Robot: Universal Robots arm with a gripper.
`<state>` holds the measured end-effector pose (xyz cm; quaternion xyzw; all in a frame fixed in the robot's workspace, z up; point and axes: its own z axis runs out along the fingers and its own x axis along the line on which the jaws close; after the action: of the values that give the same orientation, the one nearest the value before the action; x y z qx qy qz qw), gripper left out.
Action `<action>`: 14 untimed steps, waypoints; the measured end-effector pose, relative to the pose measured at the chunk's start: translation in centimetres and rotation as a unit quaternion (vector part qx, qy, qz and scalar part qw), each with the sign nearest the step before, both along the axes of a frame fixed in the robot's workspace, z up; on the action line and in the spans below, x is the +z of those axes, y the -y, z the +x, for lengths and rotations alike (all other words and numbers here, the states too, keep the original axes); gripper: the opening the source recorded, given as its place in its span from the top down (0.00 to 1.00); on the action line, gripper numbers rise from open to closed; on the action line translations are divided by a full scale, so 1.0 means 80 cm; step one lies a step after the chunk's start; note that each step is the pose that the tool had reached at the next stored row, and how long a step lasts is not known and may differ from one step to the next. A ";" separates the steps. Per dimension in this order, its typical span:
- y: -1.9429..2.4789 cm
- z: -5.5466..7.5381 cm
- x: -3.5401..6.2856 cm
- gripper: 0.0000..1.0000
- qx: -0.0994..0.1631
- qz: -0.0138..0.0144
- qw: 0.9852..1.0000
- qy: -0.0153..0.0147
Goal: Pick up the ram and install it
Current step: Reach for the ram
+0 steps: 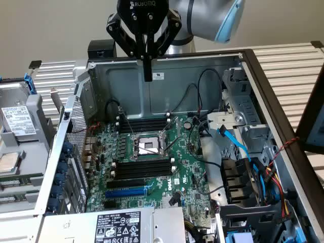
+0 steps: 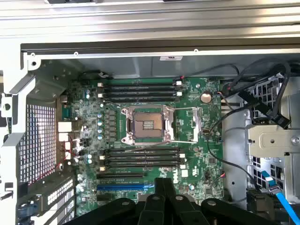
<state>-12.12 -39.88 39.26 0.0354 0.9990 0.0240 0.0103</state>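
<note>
- Fingers (image 2: pixel 158 190) sit closest to the wrist cam: pressed together, tips meeting, nothing green seen poking out btwn them.
- Exterior view: fingers (image 1: pixel 147 63) hang upper centre of frame, well above the motherboard (image 1: pixel 190 169), roughly level w/ the top of the case's rear wall (image 1: pixel 121 86).
- Ram: can't tell where it is. If it's pinched edge-on btwn the fingers, the views don't settle it. The lower memory slots (image 1: pixel 143 167), under the CPU socket (image 1: pixel 146 147) in frame, and the upper memory slots (image 1: pixel 143 125) all read as black w/ white end clips.
- Step, my guess: hover/transit over the open case, not seating. Fingers touch nothing on the board.
- Any move down to a slot would call for the stick parallel to the slot's length, square over it, end clips open, then a straight push.
- Room: plenty of open air over board centre.
- Tight edges:
  - CPU socket wedged btwn both slot banks.
  - Black cables (image 2: pixel 255 105) beside the board's edge.
  - Blue cable (image 1: pixel 235 144) and drive cage (image 1: pixel 243 111) at frame right.
  - Blue slot (image 1: pixel 126 192) just below the lower bank, easy to mistake for a memory slot.
</note>
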 end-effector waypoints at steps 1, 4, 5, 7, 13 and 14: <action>0.0000 0.000 0.000 0.89 0.000 0.000 1.000 0.000; 0.0000 0.000 0.000 0.89 0.000 0.000 1.000 0.000; 0.0000 0.000 0.000 0.89 0.000 0.000 1.000 0.000; 0.0000 0.000 0.000 0.89 0.000 0.000 1.000 0.000; 0.0000 0.000 0.000 0.89 0.000 0.000 1.000 0.000; 0.0000 0.000 0.000 0.89 0.000 0.000 1.000 0.000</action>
<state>-12.12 -39.88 39.26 0.0354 0.9990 0.0239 0.0103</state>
